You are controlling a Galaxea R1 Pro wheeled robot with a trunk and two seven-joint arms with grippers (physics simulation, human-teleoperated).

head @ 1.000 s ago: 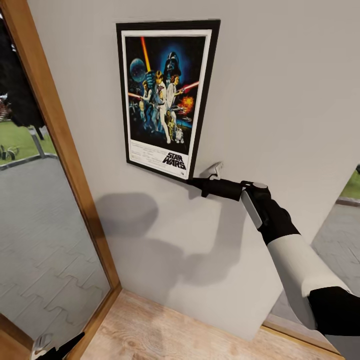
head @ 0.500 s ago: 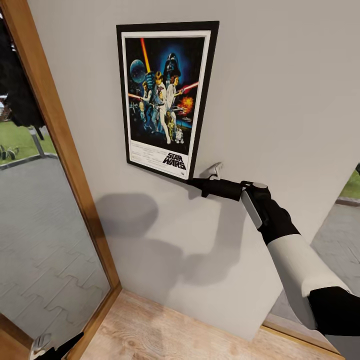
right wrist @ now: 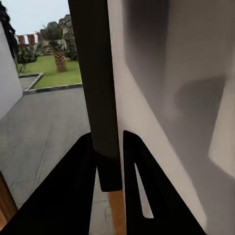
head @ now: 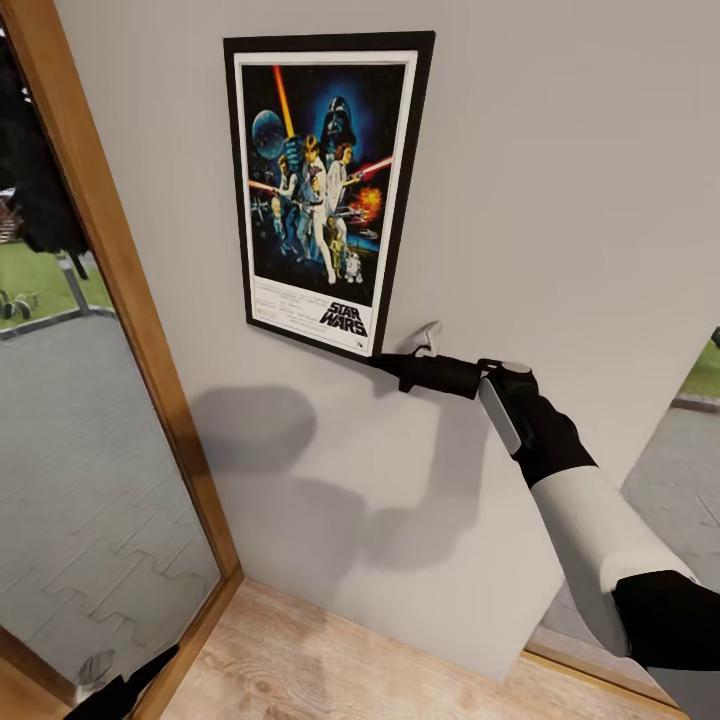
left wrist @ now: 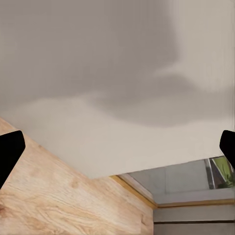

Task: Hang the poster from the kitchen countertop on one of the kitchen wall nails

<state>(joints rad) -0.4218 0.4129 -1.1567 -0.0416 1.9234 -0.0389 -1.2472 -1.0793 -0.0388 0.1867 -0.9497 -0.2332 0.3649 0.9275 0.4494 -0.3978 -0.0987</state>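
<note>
Right wrist view puts you looking along two black, wedge-shaped fingers (right wrist: 81,186) clamped on the poster's (right wrist: 98,88) dark frame edge, a flat matte strip running straight out from between them with the pale wall (right wrist: 186,98) just beside it. From the head view, your right gripper (head: 392,363) pinches the poster (head: 320,190) at its lower right corner; the rectangular black frame with white inner border and glossy blue-orange artwork stands upright against the smooth grey wall (head: 560,200), above and to the left of the gripper. Your left gripper (left wrist: 117,147) hangs spread wide, its black fingertips (left wrist: 10,152) far apart over grained wooden floor (left wrist: 58,200). A wood-framed window (head: 100,330) flanks the wall.
</note>
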